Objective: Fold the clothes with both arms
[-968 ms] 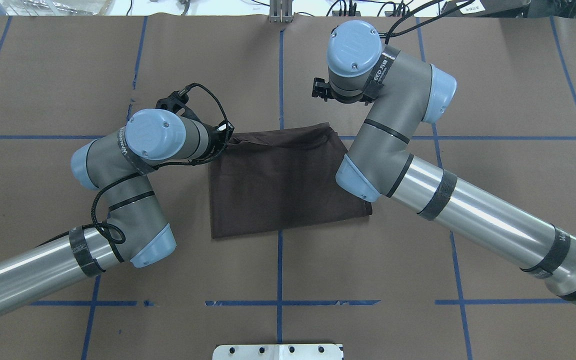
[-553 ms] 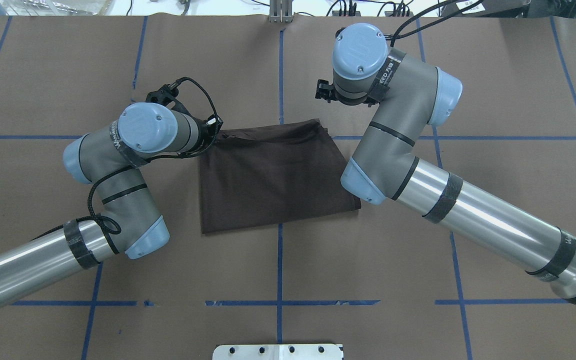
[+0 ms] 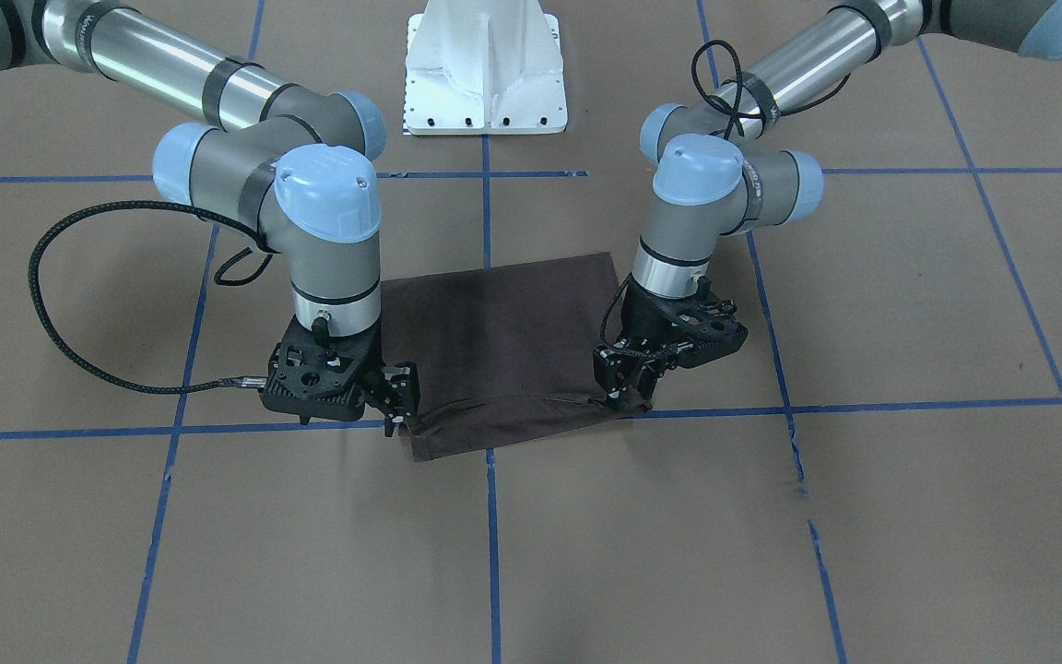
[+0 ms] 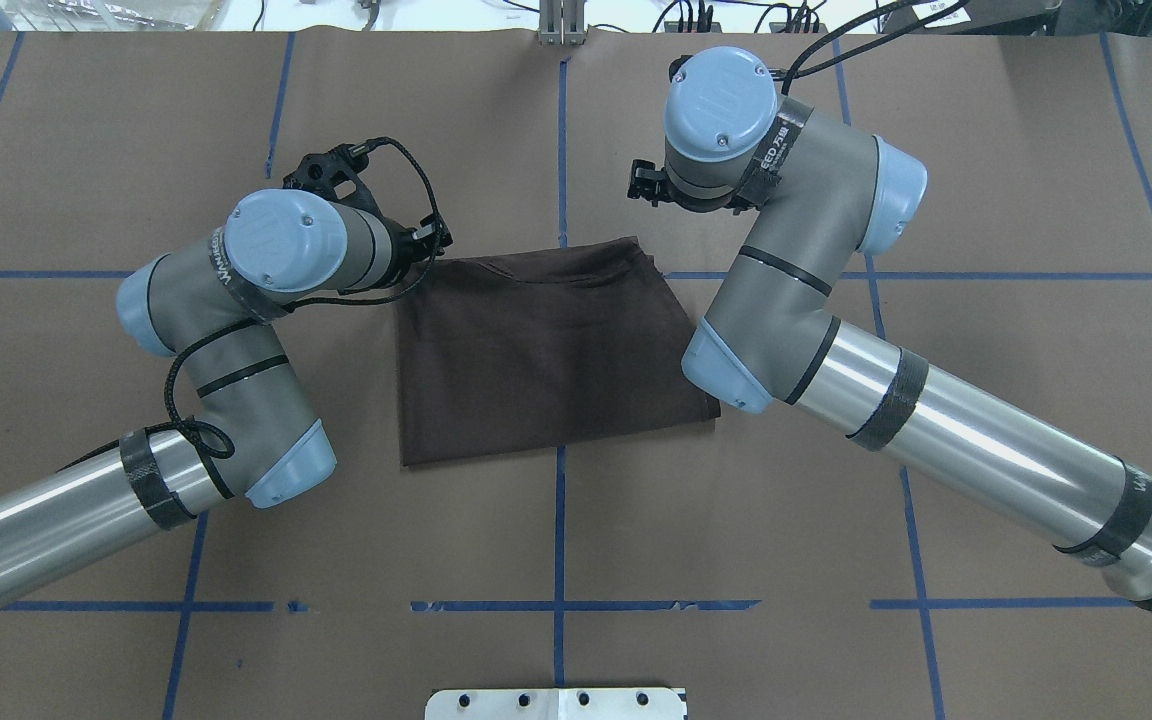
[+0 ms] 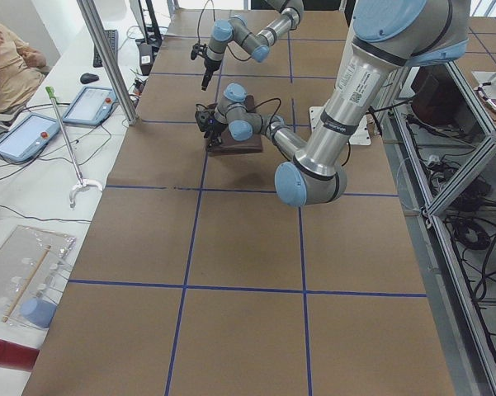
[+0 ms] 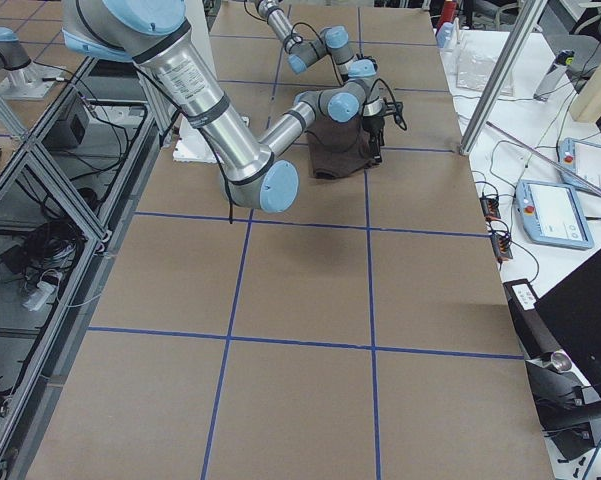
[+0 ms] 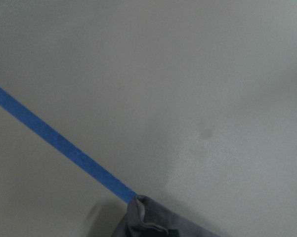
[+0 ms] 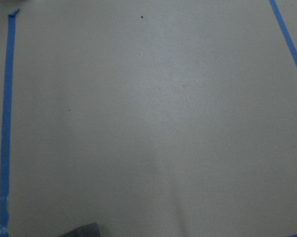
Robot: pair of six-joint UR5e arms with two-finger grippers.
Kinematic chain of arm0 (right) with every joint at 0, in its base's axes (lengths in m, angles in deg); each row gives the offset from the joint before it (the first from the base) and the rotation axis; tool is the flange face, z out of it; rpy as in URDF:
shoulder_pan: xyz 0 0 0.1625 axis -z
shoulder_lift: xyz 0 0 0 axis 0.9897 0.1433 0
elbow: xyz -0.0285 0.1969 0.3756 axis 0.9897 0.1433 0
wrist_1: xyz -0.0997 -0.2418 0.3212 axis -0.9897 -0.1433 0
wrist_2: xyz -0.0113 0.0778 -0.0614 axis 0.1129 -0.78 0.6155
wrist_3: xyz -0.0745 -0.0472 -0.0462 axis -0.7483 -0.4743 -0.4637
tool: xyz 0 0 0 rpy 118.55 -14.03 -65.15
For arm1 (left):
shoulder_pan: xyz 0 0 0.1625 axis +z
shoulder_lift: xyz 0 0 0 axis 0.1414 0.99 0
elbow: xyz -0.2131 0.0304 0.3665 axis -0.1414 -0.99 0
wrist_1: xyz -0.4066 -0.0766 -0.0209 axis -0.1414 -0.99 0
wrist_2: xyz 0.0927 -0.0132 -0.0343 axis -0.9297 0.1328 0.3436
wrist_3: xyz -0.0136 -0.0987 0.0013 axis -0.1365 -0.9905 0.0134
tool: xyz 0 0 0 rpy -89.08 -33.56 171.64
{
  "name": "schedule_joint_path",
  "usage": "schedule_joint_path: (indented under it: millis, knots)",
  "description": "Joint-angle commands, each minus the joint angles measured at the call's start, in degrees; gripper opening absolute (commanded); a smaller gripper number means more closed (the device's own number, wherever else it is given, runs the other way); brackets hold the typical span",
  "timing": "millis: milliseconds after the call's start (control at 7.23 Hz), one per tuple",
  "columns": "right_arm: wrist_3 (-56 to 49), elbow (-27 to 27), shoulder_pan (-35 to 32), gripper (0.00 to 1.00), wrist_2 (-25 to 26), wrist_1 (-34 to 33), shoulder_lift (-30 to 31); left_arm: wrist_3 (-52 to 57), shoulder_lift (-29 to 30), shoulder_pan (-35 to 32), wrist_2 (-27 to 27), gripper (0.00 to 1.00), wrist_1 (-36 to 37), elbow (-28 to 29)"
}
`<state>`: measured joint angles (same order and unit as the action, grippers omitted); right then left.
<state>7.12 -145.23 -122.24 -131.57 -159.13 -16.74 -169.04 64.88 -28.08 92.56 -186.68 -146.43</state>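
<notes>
The dark brown T-shirt lies folded into a rectangle at the table's middle; it also shows in the front view. Its far edge is raised in a ridge between the grippers. My left gripper is opening at the far corner on my left side, and that corner shows in the left wrist view. My right gripper is open and empty, and a scrap of cloth shows in its wrist view. Overhead, both grippers are mostly hidden under their wrists. The collar, lettering and tag are hidden.
Brown paper with blue tape lines covers the table. The white base plate stands at the robot's side. An operator and tablets are beside the table's left end. More equipment lies off the right end.
The T-shirt has slid towards my left side, and my left arm has drawn back that way and its gripper has begun to open. My right wrist has shifted slightly.
</notes>
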Motion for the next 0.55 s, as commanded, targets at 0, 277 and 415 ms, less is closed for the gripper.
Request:
schedule_joint_path:
  millis: [0, 277, 415]
  knots:
    - [0.0, -0.3, 0.1, 1.00, 0.0, 0.0, 0.1, 4.1, 0.3, 1.0, 1.1, 1.00, 0.0, -0.9]
    - [0.0, -0.3, 0.2, 1.00, 0.0, 0.0, 0.1, 5.7, 2.2, 4.8, 0.8, 1.00, 2.8, 0.4]
    - [0.0, -0.3, 0.4, 1.00, -0.1, 0.1, 0.1, 8.5, 4.8, 4.8, 0.8, 1.00, 8.8, 0.9]
